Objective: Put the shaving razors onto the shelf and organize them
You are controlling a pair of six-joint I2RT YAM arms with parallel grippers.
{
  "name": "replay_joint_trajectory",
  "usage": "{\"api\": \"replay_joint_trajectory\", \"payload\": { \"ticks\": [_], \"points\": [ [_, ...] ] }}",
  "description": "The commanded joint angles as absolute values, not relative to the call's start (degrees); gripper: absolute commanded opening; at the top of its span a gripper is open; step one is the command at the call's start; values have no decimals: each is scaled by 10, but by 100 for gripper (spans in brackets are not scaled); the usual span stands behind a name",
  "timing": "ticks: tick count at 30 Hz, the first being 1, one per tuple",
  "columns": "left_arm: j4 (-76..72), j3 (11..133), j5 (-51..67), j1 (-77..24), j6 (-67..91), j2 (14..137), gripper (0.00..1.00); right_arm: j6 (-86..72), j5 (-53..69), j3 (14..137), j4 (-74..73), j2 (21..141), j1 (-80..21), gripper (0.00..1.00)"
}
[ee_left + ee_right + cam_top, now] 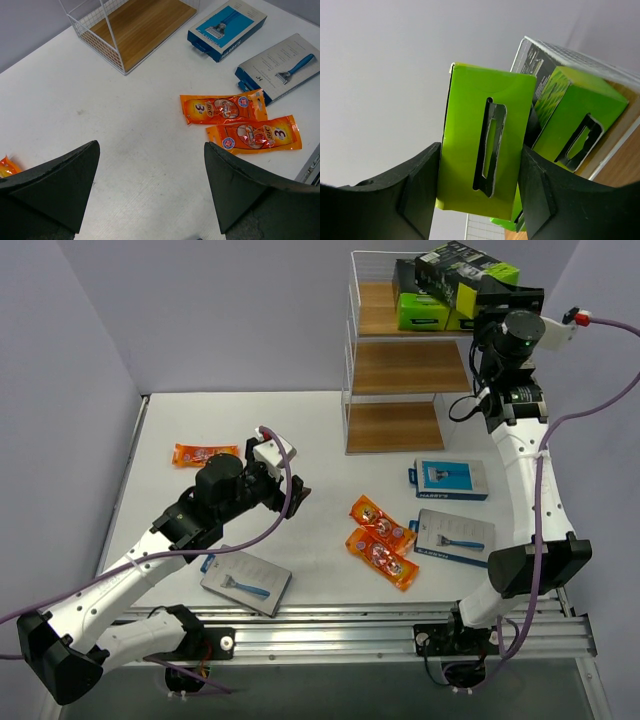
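- In the right wrist view, the right claw (480, 160) is pinching a lime-green box (470, 110).
- Only the top view is showing all the shelf's (405, 368) tiers.
- The left claw (151, 145) is hovering spread above the desk (100, 115).

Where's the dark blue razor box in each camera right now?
Top external: blue razor box on the table, right of centre, just below-right of the shelf.
Left wrist: box at top right.
Right wrist: not in view.
Shared landmark: the shelf's bottom board.
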State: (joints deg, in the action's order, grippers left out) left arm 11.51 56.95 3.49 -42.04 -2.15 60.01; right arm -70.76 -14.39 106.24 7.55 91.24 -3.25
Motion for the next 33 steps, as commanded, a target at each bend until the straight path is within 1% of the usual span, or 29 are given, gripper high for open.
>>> {"api": "replay_joint_trajectory", "payload": {
  "ticks": [1,6,9,10,12,13,16,25,27,33],
  "points": [
    [110,582,43,-423,-22,599,94,-724,-211,1069,158,879,-55,0],
    [109,581,45,-423,-20,598,94,-722,-255,1063,159,881,-74,0],
    [108,581,45,-424,-19,599,94,-709,-233,1087,135,895,-74,22],
    [108,581,44,-424,-18,599,94,-703,-224,1101,120,901,-74,33],
    [110,581,45,-424,-18,599,94,-694,-191,1141,71,917,-71,48],
    [109,581,46,-423,-17,599,94,-694,-176,1150,50,920,-64,57],
    [109,582,47,-424,-15,599,94,-686,-124,1171,26,929,-55,70],
    [118,589,48,-424,-10,609,94,-678,-10,1197,-34,943,-22,82],
    [120,590,49,-424,-9,611,94,-676,-3,1198,-38,944,-19,83],
    [121,592,50,-422,-8,610,94,-669,89,1188,-32,947,-9,81]
  ]
}}
